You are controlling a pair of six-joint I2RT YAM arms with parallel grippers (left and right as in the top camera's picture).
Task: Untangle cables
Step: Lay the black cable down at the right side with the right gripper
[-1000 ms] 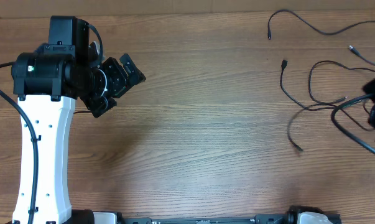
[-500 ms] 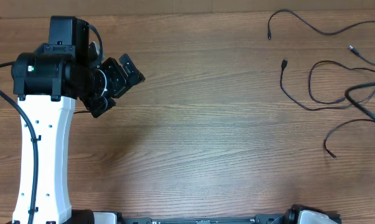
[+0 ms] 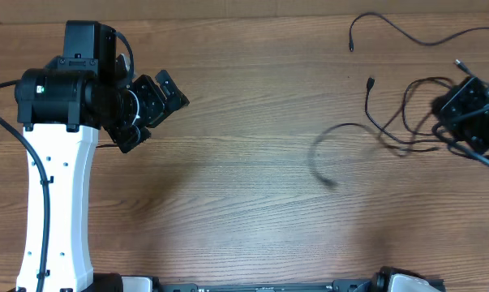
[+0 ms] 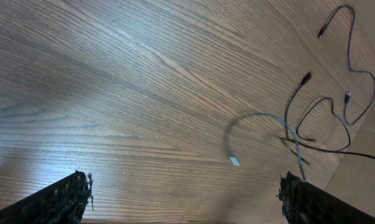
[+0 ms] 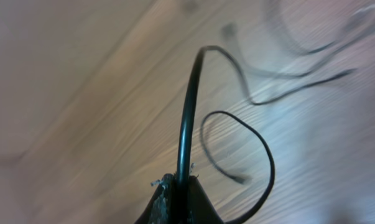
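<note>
One cable (image 5: 186, 124) pinched in shut right jaws, running straight ahead; left jaws wide, empty.

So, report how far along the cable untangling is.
Done: one cable lies alone at the top of the overhead view. In hand: the right pincer is shut on a black strand, its trailing part blurred. Left: the other cords cross one another near that pincer; the left pincer is open and empty.
</note>
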